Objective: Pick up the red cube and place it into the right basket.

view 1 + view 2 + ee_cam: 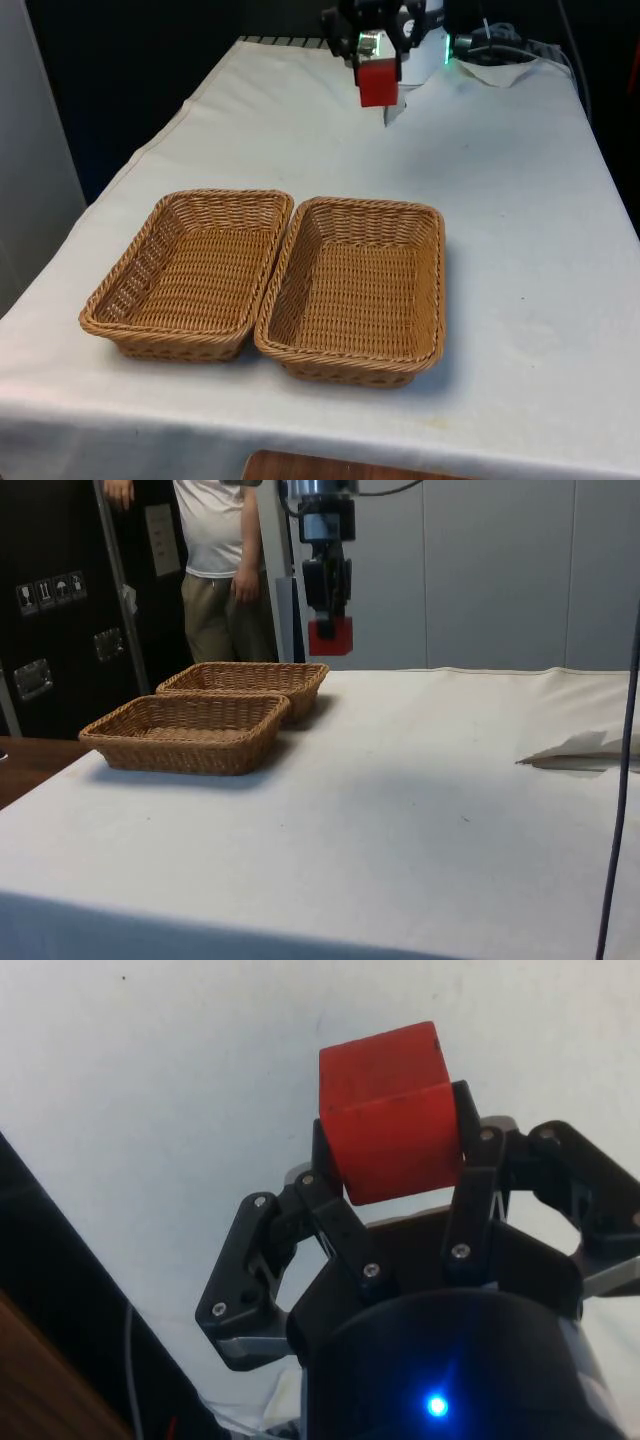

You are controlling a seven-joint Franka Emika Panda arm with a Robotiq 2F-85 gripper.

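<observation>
Nearest me: two wicker baskets side by side on white cloth point(520, 200), left basket point(190, 272) and right basket point(352, 288) touching. Farther back I see gripper point(378, 72) raised above table, pinching red cube point(378, 82) between fingers point(330, 1210). Person point(215, 560) stands behind baskets in side view.

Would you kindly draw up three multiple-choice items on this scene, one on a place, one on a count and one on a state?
1. Where is the red cube?
A. In a basket
B. Lying on the cloth
C. In the air, beyond the baskets

2. How many wicker baskets stand on the table?
A. One
B. Two
C. Three

3. What is the tool doing?
A. Gripping the cube
B. Hanging open with nothing in it
C. Resting inside a basket

Answers:
1 C: the side view shows the cube clear of the cloth.
2 B: the left basket and right basket stand side by side.
3 A: its fingers press both cube sides.
</observation>
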